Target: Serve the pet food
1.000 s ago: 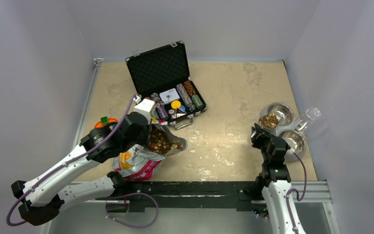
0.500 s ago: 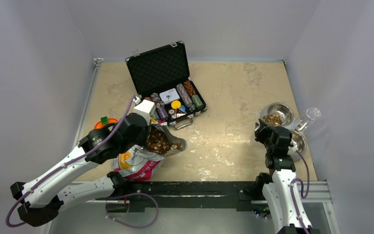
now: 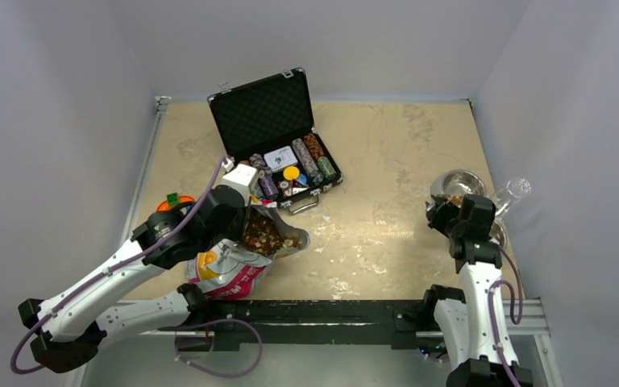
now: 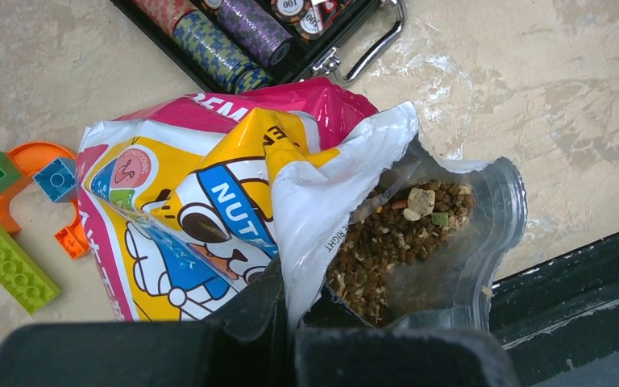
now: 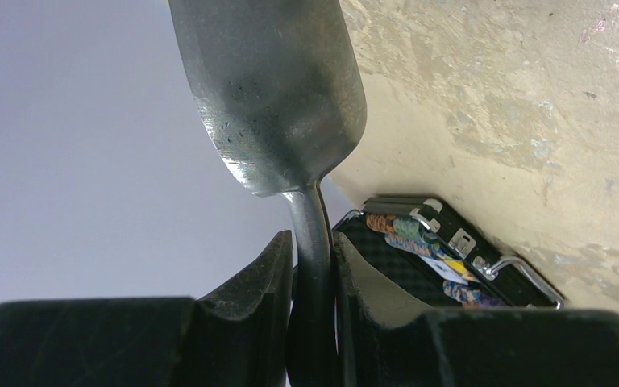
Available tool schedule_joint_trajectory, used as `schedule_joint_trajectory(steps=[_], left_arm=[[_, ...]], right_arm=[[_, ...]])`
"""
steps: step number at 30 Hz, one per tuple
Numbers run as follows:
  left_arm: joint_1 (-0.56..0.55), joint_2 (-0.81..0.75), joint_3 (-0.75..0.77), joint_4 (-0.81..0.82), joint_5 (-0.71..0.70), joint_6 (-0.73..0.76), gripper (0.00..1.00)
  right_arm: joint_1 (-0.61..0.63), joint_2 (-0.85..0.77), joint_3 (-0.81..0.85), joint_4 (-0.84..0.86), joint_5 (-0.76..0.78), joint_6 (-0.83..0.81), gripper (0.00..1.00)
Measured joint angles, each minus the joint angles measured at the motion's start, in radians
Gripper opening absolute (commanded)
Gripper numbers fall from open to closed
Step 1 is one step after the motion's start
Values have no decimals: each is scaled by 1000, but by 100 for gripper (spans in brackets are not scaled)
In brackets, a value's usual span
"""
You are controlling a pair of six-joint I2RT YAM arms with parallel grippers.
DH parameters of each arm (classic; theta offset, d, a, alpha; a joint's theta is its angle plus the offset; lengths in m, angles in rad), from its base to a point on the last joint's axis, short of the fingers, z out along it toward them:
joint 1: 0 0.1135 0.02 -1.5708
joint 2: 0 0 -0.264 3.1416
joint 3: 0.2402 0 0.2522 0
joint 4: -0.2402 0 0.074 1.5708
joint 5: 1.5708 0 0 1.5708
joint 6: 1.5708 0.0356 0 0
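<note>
The printed pet food bag (image 3: 230,270) lies open at the near left, with brown kibble (image 3: 264,234) showing in its mouth. My left gripper (image 3: 238,214) is shut on the bag's torn white edge. In the left wrist view the gripper (image 4: 290,318) pinches that edge of the bag (image 4: 209,185) beside the kibble (image 4: 395,242). My right gripper (image 3: 447,214) is shut on a metal spoon at the far steel bowl (image 3: 467,179), where some kibble (image 3: 452,199) lies. In the right wrist view the gripper (image 5: 313,250) clamps the spoon (image 5: 270,89) by its handle, and only the spoon's underside shows.
An open black poker chip case (image 3: 270,121) stands behind the bag and also shows in the left wrist view (image 4: 234,32). Toy bricks (image 4: 8,258) lie left of the bag. A second steel bowl (image 3: 500,234) and a clear bottle (image 3: 512,192) sit by the right wall.
My right arm has risen a little over the bowls and its wrist has turned with the spoon. Kibble that rode on the spoon now lies in the far bowl. The left arm has barely moved.
</note>
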Motion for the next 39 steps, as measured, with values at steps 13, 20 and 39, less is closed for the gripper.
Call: schedule_joint_trajectory(steps=[13, 20, 39], left_arm=[[0, -23, 0, -16, -14, -14, 0], [0, -24, 0, -16, -16, -13, 0], [0, -27, -5, -11, -24, -10, 0]], right_arm=[[-57, 106, 126, -106, -100, 0, 0], [-73, 100, 136, -132, -102, 0, 0], [-192, 230, 305, -263, -144, 0, 0]])
